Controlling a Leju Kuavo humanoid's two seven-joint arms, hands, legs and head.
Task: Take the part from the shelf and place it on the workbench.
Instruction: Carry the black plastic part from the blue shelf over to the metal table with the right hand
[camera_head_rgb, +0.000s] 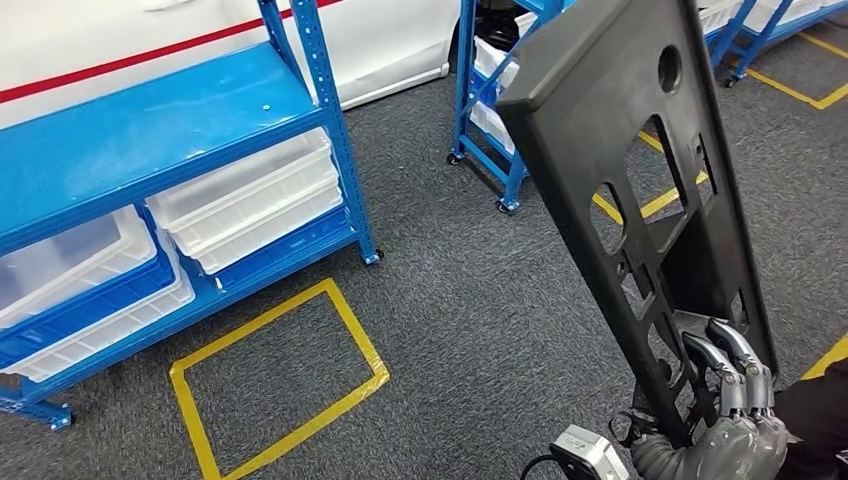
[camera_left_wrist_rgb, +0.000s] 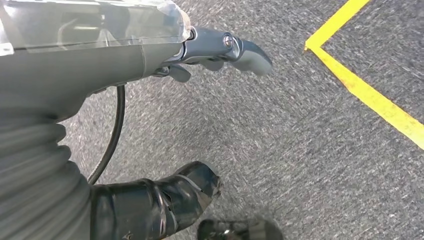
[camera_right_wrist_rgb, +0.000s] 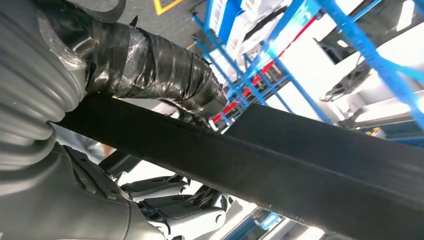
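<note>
The part (camera_head_rgb: 640, 190) is a long flat black plastic panel with several cut-outs, held upright and leaning at the right of the head view. My right hand (camera_head_rgb: 728, 400) grips its lower end, fingers curled over the edge. In the right wrist view the panel (camera_right_wrist_rgb: 280, 165) crosses the picture as a dark bar, pinched between my taped thumb (camera_right_wrist_rgb: 150, 70) and the fingers below. My left hand (camera_left_wrist_rgb: 210, 55) hangs above the grey carpet with nothing in it, its fingers held apart.
A blue shelf rack (camera_head_rgb: 150, 140) with clear plastic bins (camera_head_rgb: 255, 195) stands at the left. A second blue rack (camera_head_rgb: 490, 110) stands behind the panel. Yellow tape (camera_head_rgb: 280, 390) marks a square on the grey carpet, with more lines (camera_head_rgb: 800, 95) at the far right.
</note>
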